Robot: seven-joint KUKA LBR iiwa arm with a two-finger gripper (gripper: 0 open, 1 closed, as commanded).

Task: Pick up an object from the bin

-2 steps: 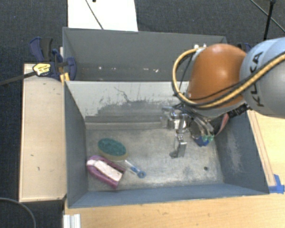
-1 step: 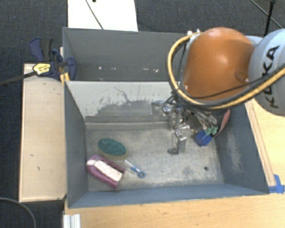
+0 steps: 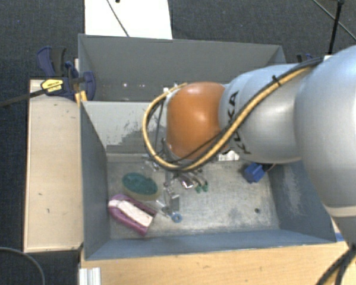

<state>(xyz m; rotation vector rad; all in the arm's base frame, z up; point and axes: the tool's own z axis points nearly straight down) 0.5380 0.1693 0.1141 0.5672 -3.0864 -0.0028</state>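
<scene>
Gripper (image 3: 174, 205) low beside green oval (image 3: 140, 184), state unclear, pink block (image 3: 130, 214) near, KUKA on arm (image 3: 273, 120)

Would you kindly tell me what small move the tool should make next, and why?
Probably a short shift toward the view's left: the tool hangs over the bin floor, with the purple-and-white block and the green oval lying just left of it.

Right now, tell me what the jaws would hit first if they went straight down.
Probably the small blue bit on the bin floor right beneath the jaws, though depth is unclear; the pink block lies left of that line.
</scene>
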